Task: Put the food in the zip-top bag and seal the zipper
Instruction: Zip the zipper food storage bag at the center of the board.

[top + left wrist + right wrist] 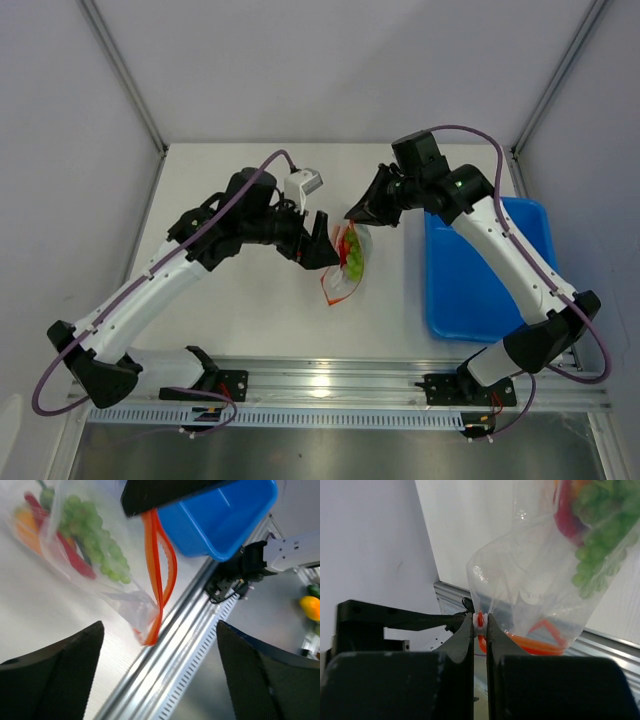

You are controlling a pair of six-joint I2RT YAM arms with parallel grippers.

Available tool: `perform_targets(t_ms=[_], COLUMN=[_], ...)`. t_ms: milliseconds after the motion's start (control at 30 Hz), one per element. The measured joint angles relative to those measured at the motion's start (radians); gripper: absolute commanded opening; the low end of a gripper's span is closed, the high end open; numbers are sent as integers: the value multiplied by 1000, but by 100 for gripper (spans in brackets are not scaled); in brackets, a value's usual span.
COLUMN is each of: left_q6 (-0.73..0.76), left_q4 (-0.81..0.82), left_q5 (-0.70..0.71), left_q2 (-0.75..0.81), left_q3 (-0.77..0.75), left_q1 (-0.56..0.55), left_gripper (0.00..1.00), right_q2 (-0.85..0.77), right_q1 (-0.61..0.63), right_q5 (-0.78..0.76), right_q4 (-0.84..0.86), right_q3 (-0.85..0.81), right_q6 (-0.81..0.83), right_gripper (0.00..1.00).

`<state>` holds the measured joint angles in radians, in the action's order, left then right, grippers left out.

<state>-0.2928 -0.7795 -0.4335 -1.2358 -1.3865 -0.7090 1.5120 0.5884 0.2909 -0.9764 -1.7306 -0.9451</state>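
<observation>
Now | zip-top bag (348, 264) mid white table (240, 310), long axis far-to-near, zipper (161, 575) facing up | right hand (480, 624) pinching zipper's far end | left hand (325, 240) open beside it | grey walls (60, 150)

Left wrist view: zip-top bag (100, 565) blurred and cut off at the top-left edge; orange food (27, 530) inside it too smeared to identify. Right wrist view: grapes (600, 545) in the bag out of focus, zipper (535, 642) partly hidden behind right fingers (462, 635).
</observation>
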Motion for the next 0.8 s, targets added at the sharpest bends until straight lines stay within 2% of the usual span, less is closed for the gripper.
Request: perform_targets(t_ms=[200, 500, 800], left_q6=[44, 58, 61], left_q4=[69, 208, 269], left_q5=[201, 502, 601], left_q2=[-8, -26, -93], left_q3=[-14, 14, 29], left_q1=[-103, -212, -274], left_gripper=[99, 99, 99], right_q2=[1, -29, -35], right_q1=[11, 40, 97], right_q5=[-86, -180, -244], right_q4=[-82, -120, -116], right_q3=[-5, 12, 16], right_q6=[-61, -266, -420], right_gripper=[0, 0, 0])
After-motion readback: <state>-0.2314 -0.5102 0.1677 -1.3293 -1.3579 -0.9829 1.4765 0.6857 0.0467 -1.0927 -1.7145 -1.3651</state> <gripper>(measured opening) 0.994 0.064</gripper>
